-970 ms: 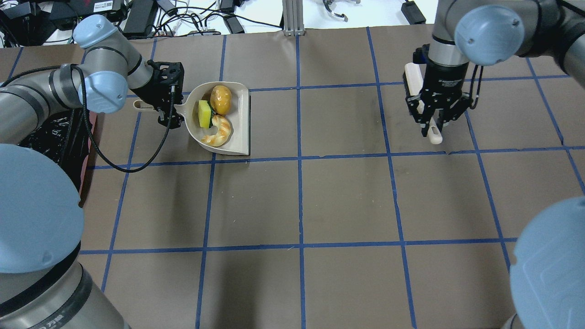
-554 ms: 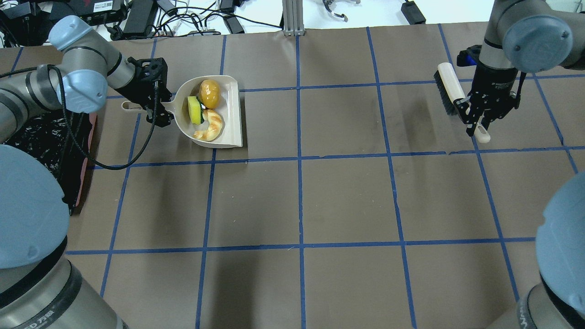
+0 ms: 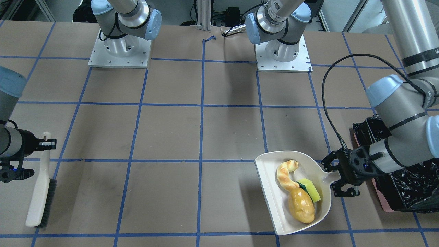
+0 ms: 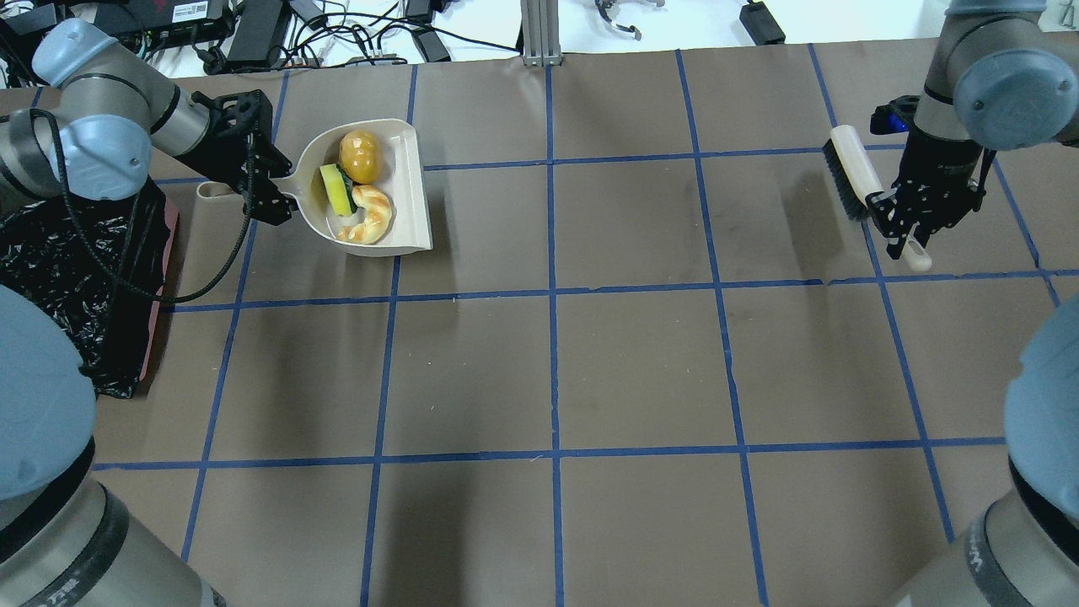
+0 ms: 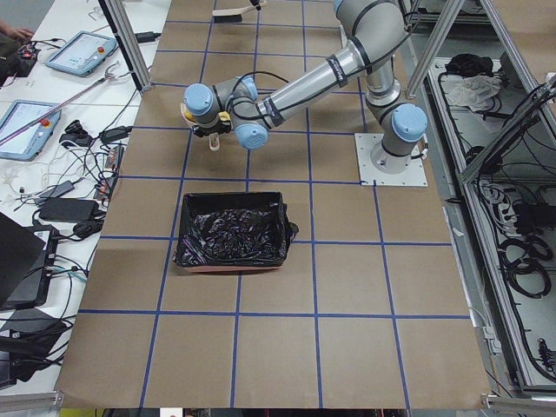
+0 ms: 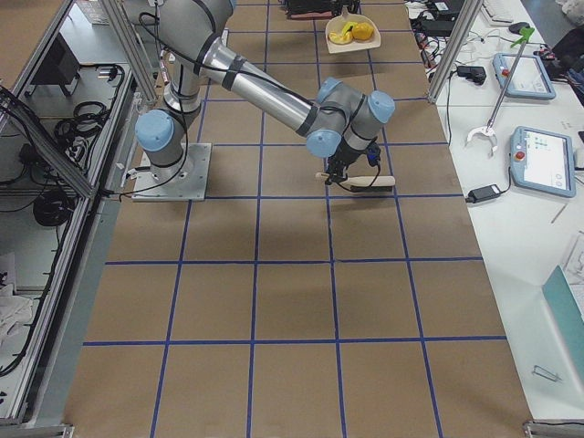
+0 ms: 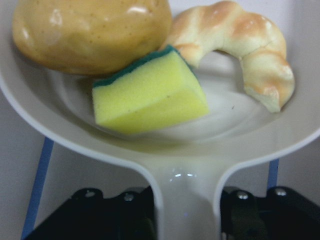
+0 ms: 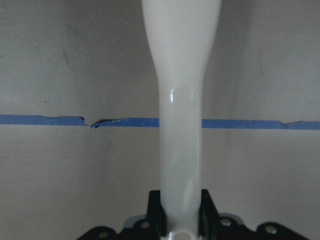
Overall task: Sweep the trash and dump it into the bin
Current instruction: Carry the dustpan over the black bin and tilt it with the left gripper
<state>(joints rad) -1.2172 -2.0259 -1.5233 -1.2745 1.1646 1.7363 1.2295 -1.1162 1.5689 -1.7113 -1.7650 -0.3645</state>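
Note:
The trash lies in a beige dustpan (image 4: pixel 417 202): a glossy potato-like lump (image 4: pixel 360 157), a yellow sponge (image 4: pixel 335 189) with a green side, and a golden croissant (image 4: pixel 368 217). My left gripper (image 4: pixel 261 181) is shut on the dustpan's handle (image 7: pixel 187 200), holding the pan level at the table's far left. The bin (image 4: pixel 50 261), pink with a crinkly black bag, stands just left of the pan and nearer the robot. At the far right my right gripper (image 4: pixel 915 223) is shut on the white handle (image 8: pixel 181 110) of a brush (image 4: pixel 851 169), bristles toward the table.
Brown paper with a blue tape grid covers the table (image 4: pixel 556 371). Cables and power bricks (image 4: pixel 253 34) lie beyond the far edge. An aluminium post (image 4: pixel 539 29) stands at the back centre. The left arm's black cable (image 4: pixel 202 291) loops beside the bin.
The left arm has carried the dustpan with its trash leftward and farther back, closer to the bin. The right arm has moved the brush to the right.

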